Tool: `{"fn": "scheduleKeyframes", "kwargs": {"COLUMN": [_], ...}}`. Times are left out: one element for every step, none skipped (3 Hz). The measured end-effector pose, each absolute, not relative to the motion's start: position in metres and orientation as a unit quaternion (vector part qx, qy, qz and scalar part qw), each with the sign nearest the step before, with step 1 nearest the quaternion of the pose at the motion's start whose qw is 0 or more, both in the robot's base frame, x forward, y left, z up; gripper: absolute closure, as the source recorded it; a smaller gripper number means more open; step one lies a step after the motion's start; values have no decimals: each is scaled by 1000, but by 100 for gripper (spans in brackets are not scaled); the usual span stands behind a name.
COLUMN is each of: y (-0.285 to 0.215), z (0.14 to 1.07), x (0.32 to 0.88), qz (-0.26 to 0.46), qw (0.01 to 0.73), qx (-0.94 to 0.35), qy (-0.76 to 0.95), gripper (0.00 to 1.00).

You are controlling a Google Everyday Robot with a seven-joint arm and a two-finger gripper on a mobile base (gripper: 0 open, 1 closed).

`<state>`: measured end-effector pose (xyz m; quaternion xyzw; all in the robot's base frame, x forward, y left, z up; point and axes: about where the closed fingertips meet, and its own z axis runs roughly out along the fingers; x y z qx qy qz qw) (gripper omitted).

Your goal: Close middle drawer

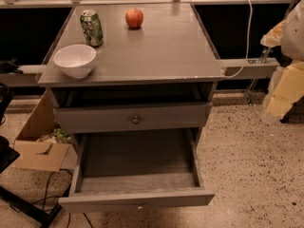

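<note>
The middle drawer (137, 199) is pulled far out at the bottom of the grey cabinet. It has a low slim front panel with a tiny centre knob (139, 205) and a plain flat grey inside (137, 158) with nothing in it. Above it, a taller-fronted grey drawer (133, 118) with a larger dark round knob (136, 119) stands slightly out. My arm shows as pale white and yellowish shapes at the right edge. Its gripper (274, 109) hangs to the right of the cabinet, apart from the drawer and above the floor.
On the cabinet top (156, 56) stand a white bowl (75, 60), a green can (91, 27) and a red apple (134, 18). A cardboard box (40, 148), black stand legs (23, 205) and cables lie on the floor at the left. A white cable (248, 32) hangs at the right.
</note>
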<state>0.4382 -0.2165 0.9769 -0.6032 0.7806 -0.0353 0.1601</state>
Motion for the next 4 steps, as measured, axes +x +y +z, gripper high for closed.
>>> {"fn": "scheduleKeyframes", "kwargs": {"y": [-216, -217, -214, -208], "z": [977, 964, 937, 881], "x": [438, 443, 440, 438], "qz": [-35, -34, -47, -70], "qw": [160, 168, 178, 173], "qx": [-603, -599, -603, -599], "qy": [781, 782, 776, 779], "gripper": [0, 0, 0, 0]}}
